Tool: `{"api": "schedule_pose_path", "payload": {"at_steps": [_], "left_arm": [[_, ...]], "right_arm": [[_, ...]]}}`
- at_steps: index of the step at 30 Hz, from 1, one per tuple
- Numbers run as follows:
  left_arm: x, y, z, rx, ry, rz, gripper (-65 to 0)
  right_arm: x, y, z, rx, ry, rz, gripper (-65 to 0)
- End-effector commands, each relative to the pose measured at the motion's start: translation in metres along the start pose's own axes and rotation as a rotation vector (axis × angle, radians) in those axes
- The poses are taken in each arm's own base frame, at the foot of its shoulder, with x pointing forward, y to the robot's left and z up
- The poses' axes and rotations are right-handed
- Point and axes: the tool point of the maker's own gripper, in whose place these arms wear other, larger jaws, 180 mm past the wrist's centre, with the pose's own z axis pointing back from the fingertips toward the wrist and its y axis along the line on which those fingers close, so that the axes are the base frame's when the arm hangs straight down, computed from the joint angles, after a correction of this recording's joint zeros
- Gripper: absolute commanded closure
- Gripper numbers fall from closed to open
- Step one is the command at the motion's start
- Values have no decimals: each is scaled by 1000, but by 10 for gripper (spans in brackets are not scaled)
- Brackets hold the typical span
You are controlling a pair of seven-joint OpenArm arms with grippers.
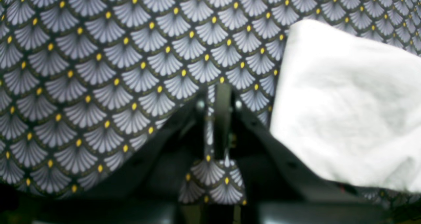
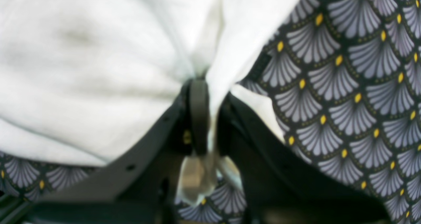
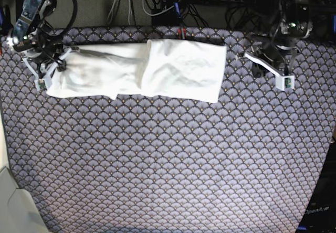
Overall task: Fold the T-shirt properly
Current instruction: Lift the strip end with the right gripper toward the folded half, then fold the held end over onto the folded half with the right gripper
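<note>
T-shirt (image 3: 142, 70) lies as a long white band across the far side of the counter (image 3: 168, 165), plain side up, no print showing; the half toward the left arm is doubled over the middle, so that end is thicker; the other end is a thinner layer with creases.

Right gripper (image 2: 204, 99) is at that thin end; jaws clamped on a pinch of T-shirt edge, cloth bunched and drawn up between them in the right wrist view. Left gripper (image 3: 281, 75) sits off the cloth, near the doubled end but apart from it; jaws together, nothing in them, patterned cover below and the T-shirt to the right in its wrist view.

Handling, my read: light, limp cotton; no stiffness, sags and drags from any single pinch; layers can slide on each other. Best grip is at hems or corners, catching all layers, and both corners of an end for a square fold; one-point lift will likely skew it.
</note>
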Motion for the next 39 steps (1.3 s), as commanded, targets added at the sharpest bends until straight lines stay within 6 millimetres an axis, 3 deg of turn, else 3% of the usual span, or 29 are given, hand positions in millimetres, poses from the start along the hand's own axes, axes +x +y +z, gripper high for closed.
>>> {"api": "schedule_pose_path", "payload": {"at_steps": [1, 4, 8, 13, 22, 32, 39], "left_arm": [[13, -2, 5, -8, -44, -18, -35], [16, -4, 8, -11, -54, -22, -35], [14, -2, 10, -5, -49, -25, -35], [12, 22, 18, 59, -51, -3, -35], [17, 66, 35, 178, -75, 32, -35], [11, 112, 60, 308, -76, 57, -35], [21, 127, 68, 342, -92, 34, -35]], "right_arm": [[-3, -4, 4, -25, 32, 22, 0], [18, -1, 15, -45, -23, 72, 0], [30, 14, 30, -48, -47, 157, 0], [48, 36, 51, -51, -125, 178, 0], [60, 95, 47, 80, -175, 219, 0], [85, 188, 53, 302, -270, 290, 0], [97, 217, 68, 462, -348, 235, 0]]}}
